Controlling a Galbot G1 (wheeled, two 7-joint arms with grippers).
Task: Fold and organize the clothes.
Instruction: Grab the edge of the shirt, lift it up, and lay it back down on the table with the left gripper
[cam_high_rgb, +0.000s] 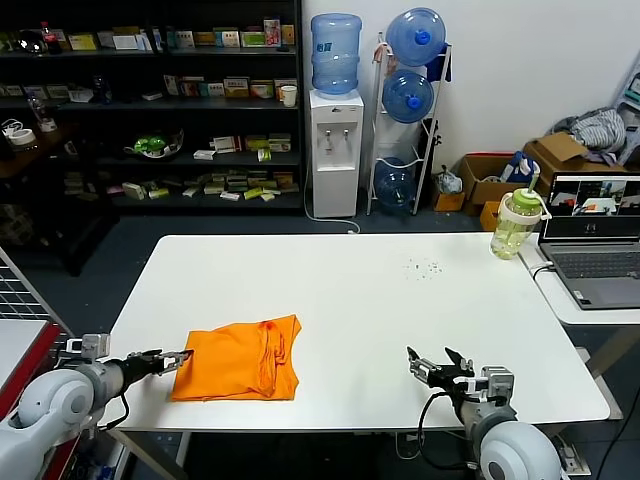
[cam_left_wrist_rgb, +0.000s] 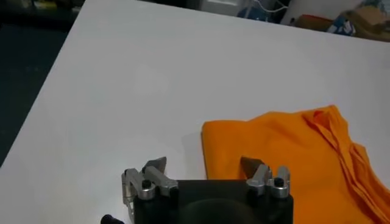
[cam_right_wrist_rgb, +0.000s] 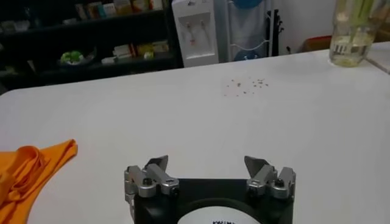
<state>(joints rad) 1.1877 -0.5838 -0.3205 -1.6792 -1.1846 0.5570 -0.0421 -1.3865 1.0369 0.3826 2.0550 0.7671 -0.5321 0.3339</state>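
Left gripper (cam_high_rgb: 183, 356): fingers (cam_left_wrist_rgb: 157, 165) spread wide and holding nothing, seen in the left wrist view as two separate tips with part table and part orange cloth between them. One fingertip lies at the near corner of the T-shirt (cam_high_rgb: 240, 358); whether it touches the cloth cannot be told. The other tip stands clear over the white table (cam_high_rgb: 380, 300).

T-shirt: bright orange, folded into a flat, roughly square packet, lying just ahead of the left fingertips and stretching away from them across the table's near left part. Along the edge farthest from the fingers the layers bunch into loose ridges. No lettering shows on the upturned face.

Right gripper (cam_high_rgb: 440, 367): fingers (cam_right_wrist_rgb: 155, 165) likewise wide apart and empty, low over the table near its front edge. The shirt lies well apart from these fingers, off towards the left gripper; in the right wrist view only an orange corner appears at the border.

Beyond the right fingers, farther across the table, a scatter of small specks (cam_high_rgb: 425, 267) marks the surface, and past those a clear bottle (cam_high_rgb: 514, 225) with a green lid stands at the far right corner. A laptop (cam_high_rgb: 590, 240) sits open on a side table just beside it.

Background: dark shelving (cam_high_rgb: 150, 100), a water dispenser (cam_high_rgb: 335, 130), a rack of blue water jugs (cam_high_rgb: 410, 95).
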